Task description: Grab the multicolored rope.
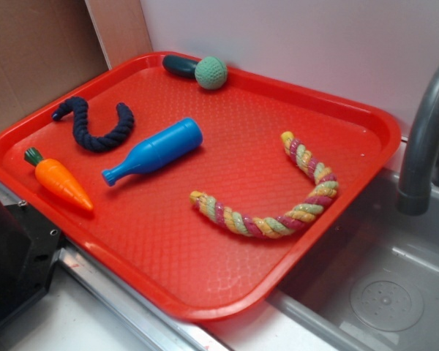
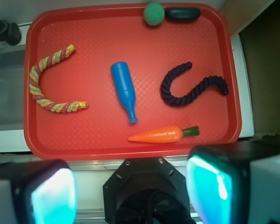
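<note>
Red tray [image 1: 351, 121] beside the sink [image 1: 395, 292] carries the multicolored rope [image 2: 44, 84], curled alone near the sink-side edge, well apart from the blue bottle [image 2: 123, 91], while my gripper [image 2: 130, 189] hangs released above the tray's near rim.
</note>
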Action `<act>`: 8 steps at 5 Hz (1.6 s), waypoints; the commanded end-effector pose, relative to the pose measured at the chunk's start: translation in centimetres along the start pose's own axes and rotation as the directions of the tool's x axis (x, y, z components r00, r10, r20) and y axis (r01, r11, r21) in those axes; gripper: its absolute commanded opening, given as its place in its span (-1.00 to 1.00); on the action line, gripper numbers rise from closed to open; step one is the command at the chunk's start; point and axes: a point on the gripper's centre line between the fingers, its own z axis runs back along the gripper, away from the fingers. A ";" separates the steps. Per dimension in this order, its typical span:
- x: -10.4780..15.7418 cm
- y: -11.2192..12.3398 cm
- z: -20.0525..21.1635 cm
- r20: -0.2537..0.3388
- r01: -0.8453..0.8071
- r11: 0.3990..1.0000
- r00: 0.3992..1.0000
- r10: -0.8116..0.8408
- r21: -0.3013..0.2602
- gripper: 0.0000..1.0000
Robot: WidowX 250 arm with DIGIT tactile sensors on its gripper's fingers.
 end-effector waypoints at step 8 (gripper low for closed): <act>14.4 -9.5 -20.4 0.037 -0.590 0.808 0.807 0.590 -0.005 1.00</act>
